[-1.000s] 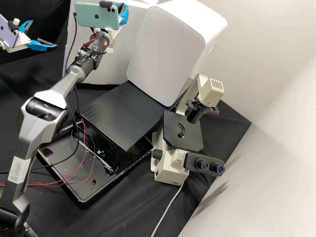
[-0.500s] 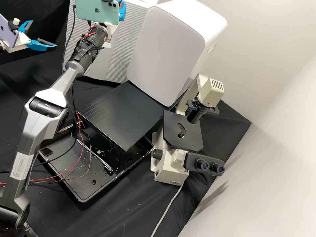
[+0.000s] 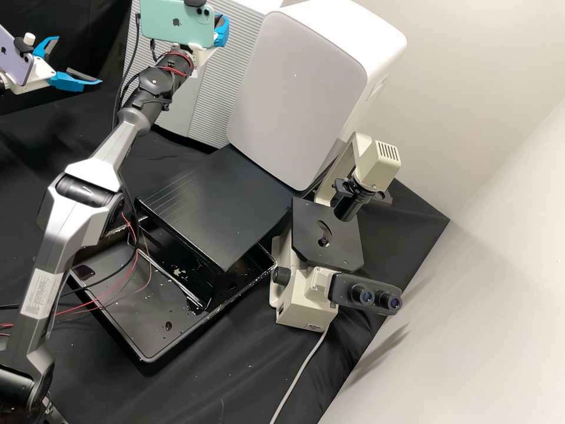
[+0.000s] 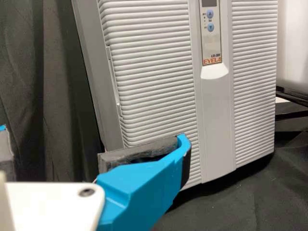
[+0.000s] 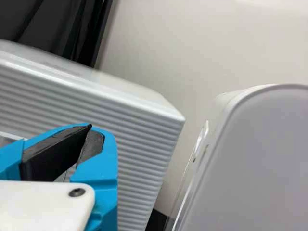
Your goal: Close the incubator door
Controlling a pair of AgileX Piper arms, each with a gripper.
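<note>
Incubator door [image 3: 212,88] stands ribbed behind your right gripper's [image 3: 221,29] fingers, which are closed together; whether they touch it, you can't tell. Your left gripper [image 3: 78,60] has its fingers spread, well apart from the door, facing its front.

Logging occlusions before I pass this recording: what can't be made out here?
- Incubator interior: behind its ribbed front, left wrist view.
- Control panel top: cut off by the left wrist view's upper edge.
- Left gripper: one finger mostly past the left wrist view's edge.
- Right gripper: partly behind the green phone, high view.
</note>
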